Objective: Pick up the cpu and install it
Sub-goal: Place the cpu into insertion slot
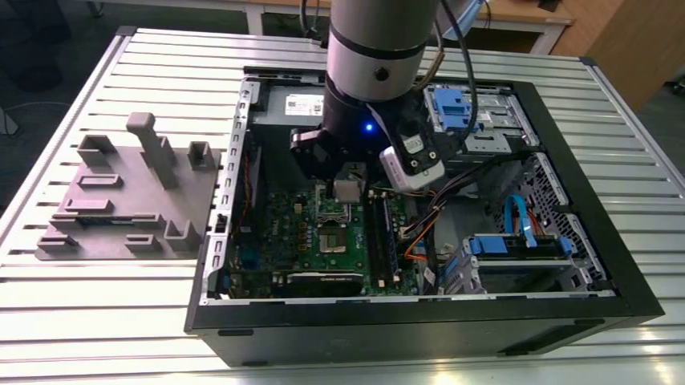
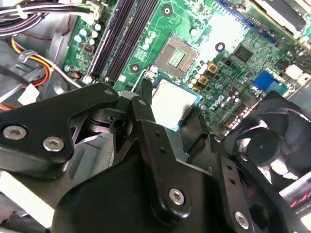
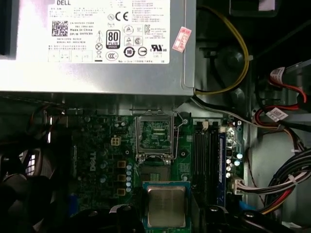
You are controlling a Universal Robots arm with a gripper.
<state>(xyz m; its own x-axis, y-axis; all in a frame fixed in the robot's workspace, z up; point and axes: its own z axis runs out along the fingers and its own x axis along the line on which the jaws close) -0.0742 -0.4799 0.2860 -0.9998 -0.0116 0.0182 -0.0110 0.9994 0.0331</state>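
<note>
The cpu (image 3: 166,206) is a small square chip with a silver-grey top and a blue-green rim. My gripper (image 3: 166,216) is shut on it, with black fingers (image 2: 144,104) against two opposite edges. In the second wrist view the cpu (image 2: 174,103) hangs above the green motherboard (image 2: 228,34), a short way from the open metal-framed socket (image 2: 177,57). The first wrist view shows that socket (image 3: 155,135) between the chip and the power-supply box. In the exterior view the gripper (image 1: 350,190) reaches down into the open computer case (image 1: 407,321), just over the socket (image 1: 332,215).
A grey power-supply box (image 3: 97,43) lies beside the socket. Black memory sticks (image 3: 211,150) run along the socket's other side, with cable bundles (image 3: 282,184) past them. A black fan (image 2: 272,141) sits close to the gripper. A grey fixture block (image 1: 128,192) stands on the slatted table at the exterior view's left.
</note>
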